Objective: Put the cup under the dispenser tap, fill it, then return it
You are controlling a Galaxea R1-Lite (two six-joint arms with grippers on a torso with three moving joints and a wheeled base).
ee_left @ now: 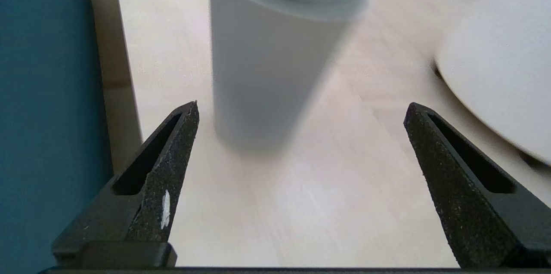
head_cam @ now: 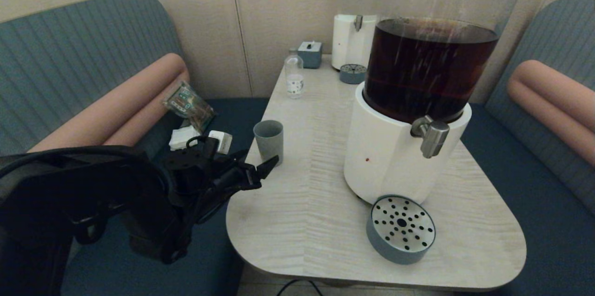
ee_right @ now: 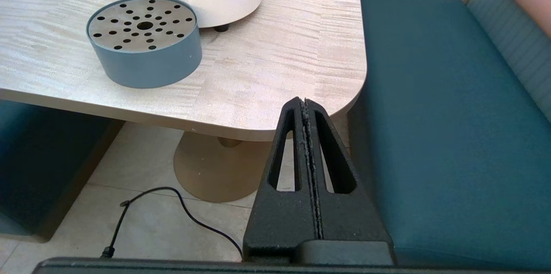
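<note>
The grey-blue cup [head_cam: 268, 141] stands upright on the table near its left edge. My left gripper [head_cam: 260, 169] is open just in front of the cup, low over the table's left edge. In the left wrist view the cup [ee_left: 275, 50] rises just beyond the two spread black fingertips [ee_left: 189, 119], nearer one finger than the other, with nothing between them. The steel dispenser tap [head_cam: 432, 135] juts from the white base of the big dispenser [head_cam: 418, 82] with dark brown liquid. My right gripper [ee_right: 304, 102] is shut and empty, parked below the table's near right corner.
A round grey drip tray [head_cam: 400, 229] with a perforated steel top sits under the tap. A small clear bottle [head_cam: 294, 76], a grey box [head_cam: 310, 53] and a second clear-tank dispenser [head_cam: 355, 22] stand at the back. Teal benches flank the table [head_cam: 307, 203]; a cable [ee_right: 172, 209] lies on the floor.
</note>
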